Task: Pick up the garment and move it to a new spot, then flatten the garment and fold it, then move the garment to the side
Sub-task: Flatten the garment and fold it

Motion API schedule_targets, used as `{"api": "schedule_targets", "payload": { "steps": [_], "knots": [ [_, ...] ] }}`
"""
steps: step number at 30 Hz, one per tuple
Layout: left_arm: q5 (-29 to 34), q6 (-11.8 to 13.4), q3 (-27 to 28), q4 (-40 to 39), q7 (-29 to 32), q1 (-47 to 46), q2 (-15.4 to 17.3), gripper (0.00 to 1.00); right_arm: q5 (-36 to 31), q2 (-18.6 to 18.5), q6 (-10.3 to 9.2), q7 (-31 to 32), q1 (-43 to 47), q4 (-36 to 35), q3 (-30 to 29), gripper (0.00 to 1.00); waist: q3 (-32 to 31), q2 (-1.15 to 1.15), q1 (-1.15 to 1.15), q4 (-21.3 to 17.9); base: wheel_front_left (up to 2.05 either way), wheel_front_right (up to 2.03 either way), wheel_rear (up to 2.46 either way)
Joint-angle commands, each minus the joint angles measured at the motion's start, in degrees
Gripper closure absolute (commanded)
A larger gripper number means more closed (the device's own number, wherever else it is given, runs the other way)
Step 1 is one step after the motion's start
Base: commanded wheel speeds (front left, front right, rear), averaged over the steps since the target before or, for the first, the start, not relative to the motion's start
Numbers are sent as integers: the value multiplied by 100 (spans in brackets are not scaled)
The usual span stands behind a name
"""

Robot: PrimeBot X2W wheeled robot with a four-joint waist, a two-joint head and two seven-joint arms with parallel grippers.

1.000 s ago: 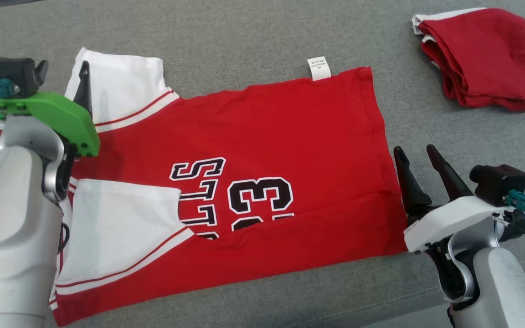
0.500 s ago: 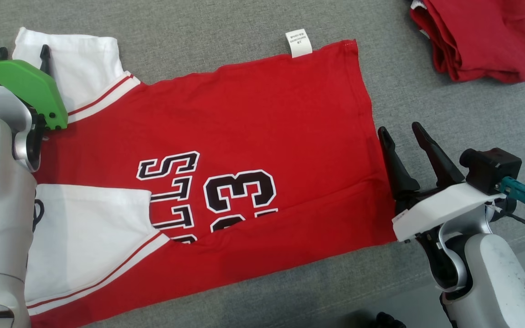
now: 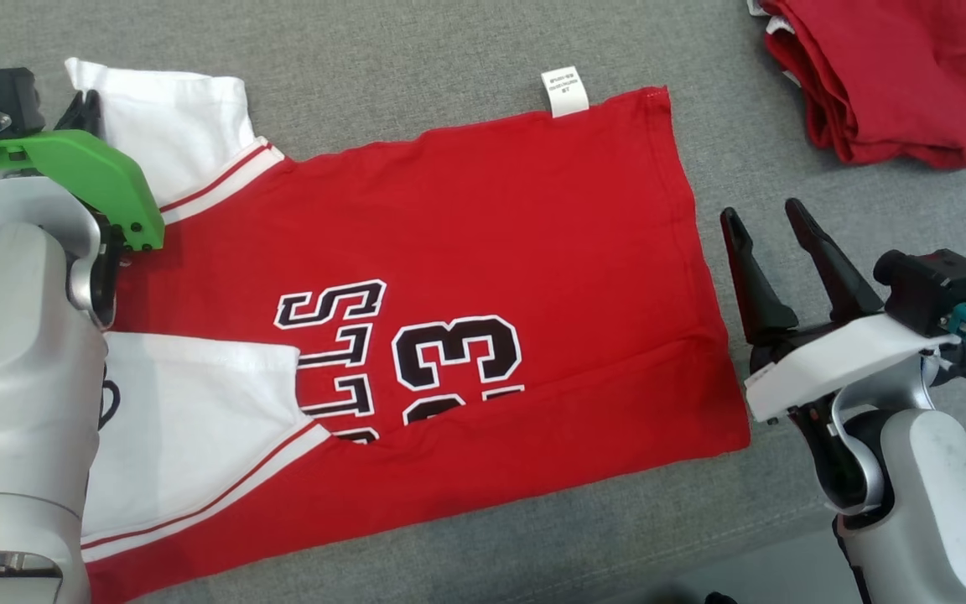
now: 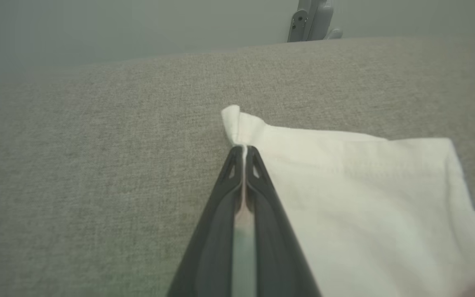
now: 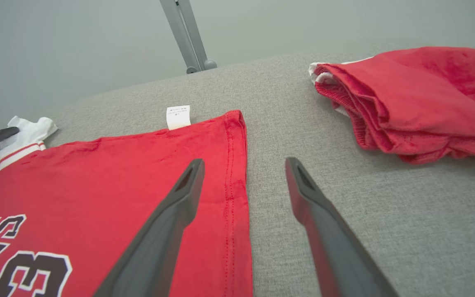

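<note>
Grey upholstery [image 3: 449, 42] runs under everything, and the red jersey [image 3: 466, 226] lies spread on it with its print up. The near white sleeve [image 3: 198, 419] is already folded in across the lettering, and the far white sleeve [image 3: 173, 117] is out flat. The whole head view has slid over the last second, so the camera has moved; the jersey's layout looks unchanged. The left gripper [image 4: 243, 150] has just pinched shut on the outer corner of that far sleeve, with cloth showing between its fingers. The right gripper [image 3: 761, 210] hangs with its fingers spread, empty, just beside the hem [image 5: 237, 173]. Measured against the care label [image 3: 564, 91], it seems to have crept along the hem toward the far corner. That suggests flattening is done and the fold is under way, with the right side lining up for a grip. A second folded red garment [image 3: 885, 75] sits well apart at the far right.
</note>
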Motion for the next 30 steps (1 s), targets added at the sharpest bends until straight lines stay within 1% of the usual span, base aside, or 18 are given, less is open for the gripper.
{"api": "schedule_targets", "payload": {
  "steps": [1,5,9,12,13,17,24,30],
  "knots": [
    [-71,-56,-5,11,-92,-6,-31,100,-55,-83,-5,52,-125,56,-19,0,-114,18,-1,112,0,0,0],
    [-296,-206,107,-88,-489,42,-184,100,-158,-335,-4,256,-471,373,-50,0,-256,18,-1,311,0,0,0],
    [-446,-333,88,-217,-729,173,-294,100,-259,-606,-4,494,-968,839,19,0,-326,18,-1,550,0,0,0],
    [-481,-386,26,-355,-832,230,-383,100,-295,-792,-4,625,-1414,1314,175,0,-315,18,-1,729,0,0,0],
    [-518,-389,1,-454,-915,250,-432,100,-305,-894,-5,702,-1687,1666,291,0,-279,18,-1,839,0,0,0],
    [-568,-421,-82,-628,-981,256,-535,100,-258,-1063,-5,805,-2243,2404,501,0,-143,18,-1,1036,0,0,0],
    [-629,-428,-156,-776,-1064,307,-603,100,-132,-1159,-5,885,-2912,3520,828,0,-15,18,-1,1225,0,0,0],
    [-675,-429,-188,-764,-1081,373,-586,100,39,-1179,-5,949,-3091,3970,1067,1,-69,18,-1,1229,0,0,0]
  ]
}}
